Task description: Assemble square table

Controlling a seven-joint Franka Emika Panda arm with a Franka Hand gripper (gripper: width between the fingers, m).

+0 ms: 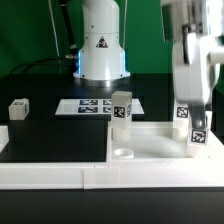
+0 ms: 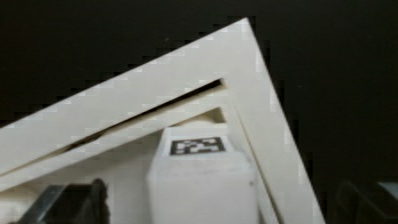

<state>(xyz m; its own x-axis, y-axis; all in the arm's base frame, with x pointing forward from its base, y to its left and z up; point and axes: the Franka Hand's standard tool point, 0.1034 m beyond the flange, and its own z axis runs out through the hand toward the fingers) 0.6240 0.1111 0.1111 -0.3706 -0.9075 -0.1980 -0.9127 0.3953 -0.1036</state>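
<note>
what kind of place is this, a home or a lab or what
Most likely a robotics lab bench, not a home: a black table with a flat marker board of black-white tags, a robot arm's white base behind it, and white tagged furniture legs laid out for assembly.

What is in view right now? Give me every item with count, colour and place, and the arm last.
Table top: one, white square slab, front of the black work surface, toward the exterior view's right; a round corner socket shows near its front edge.
Upright legs: three, white with black-white tags, standing on the slab; one near its middle, two at the exterior view's right under the gripper, one also seen in the wrist view.
Loose leg: one, white, tagged, on the exterior view's left.
Marker board: one, white, flat, behind the slab.
Border rail: one, white, along the front.
Gripper: one, white, open, above the right-hand legs.
</note>
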